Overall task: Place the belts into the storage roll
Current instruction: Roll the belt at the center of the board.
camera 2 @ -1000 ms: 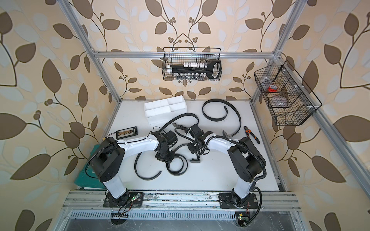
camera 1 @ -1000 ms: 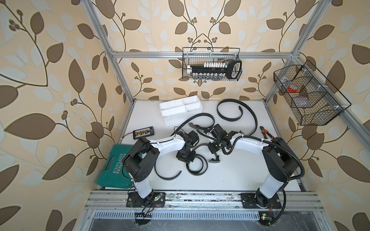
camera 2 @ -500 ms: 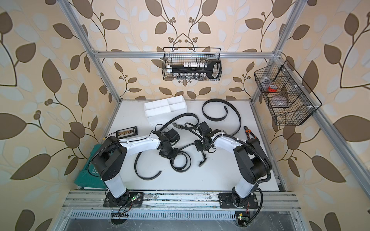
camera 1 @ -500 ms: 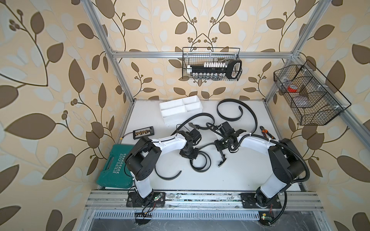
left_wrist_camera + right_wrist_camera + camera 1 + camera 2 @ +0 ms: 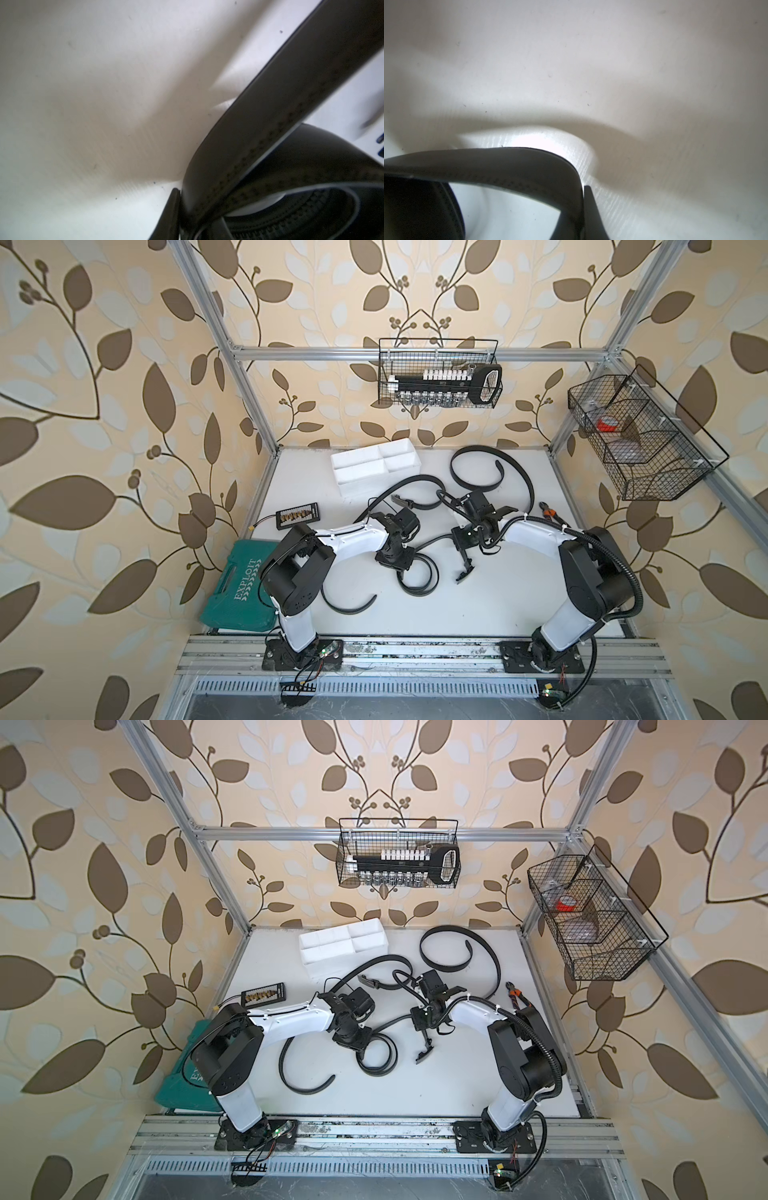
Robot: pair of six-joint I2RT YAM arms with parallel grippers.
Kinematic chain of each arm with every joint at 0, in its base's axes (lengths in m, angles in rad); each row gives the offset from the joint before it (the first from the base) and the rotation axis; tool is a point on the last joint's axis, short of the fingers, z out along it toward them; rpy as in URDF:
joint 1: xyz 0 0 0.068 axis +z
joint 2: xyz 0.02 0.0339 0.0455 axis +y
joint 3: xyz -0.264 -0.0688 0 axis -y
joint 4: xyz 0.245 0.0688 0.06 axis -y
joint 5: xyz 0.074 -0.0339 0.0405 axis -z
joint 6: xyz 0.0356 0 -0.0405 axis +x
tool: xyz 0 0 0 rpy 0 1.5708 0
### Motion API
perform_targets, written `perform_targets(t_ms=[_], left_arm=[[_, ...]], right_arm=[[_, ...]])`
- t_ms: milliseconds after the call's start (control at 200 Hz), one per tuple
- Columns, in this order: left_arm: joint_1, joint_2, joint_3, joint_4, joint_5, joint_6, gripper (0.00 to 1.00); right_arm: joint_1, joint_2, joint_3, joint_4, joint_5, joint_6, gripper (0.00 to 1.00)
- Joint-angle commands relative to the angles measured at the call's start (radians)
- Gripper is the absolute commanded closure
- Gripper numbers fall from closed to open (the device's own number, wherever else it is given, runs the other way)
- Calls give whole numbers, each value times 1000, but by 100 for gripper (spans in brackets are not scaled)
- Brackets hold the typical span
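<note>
The storage roll (image 5: 365,485) sits at the back of the counter (image 5: 478,614), left of centre, with a looped belt (image 5: 454,466) to its right. A coiled belt (image 5: 415,592) lies mid-counter in front of them. A tool case (image 5: 237,593) lies beside the counter's left edge, near the front.

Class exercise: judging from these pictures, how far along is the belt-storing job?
Done: nothing; the white divided tray holds no belt. In hand: the middle belt, with the right pincer shut on its strap and the left pincer at its coil. Remaining: all three belts, including the tray-side belt and the back belt.
</note>
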Motion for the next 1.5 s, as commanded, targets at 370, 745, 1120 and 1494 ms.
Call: perform_targets(t_ms=[370,745,1120,1494], left_arm=[[-5,3,-38,-196,-60,3,80],[-30,-12,-98,-152,-77,-46,81],[-56,5,-109,-146,-120,-60,86],[33,262,250,-262,-248,-25,100]], right_arm=[[-107,18,-28,-3,109,51,100],[-161,11,-42,17,107,80,100],[-210,-2,-57,21,66,79,100],[-91,-132,-160,-10,-105,133,95]])
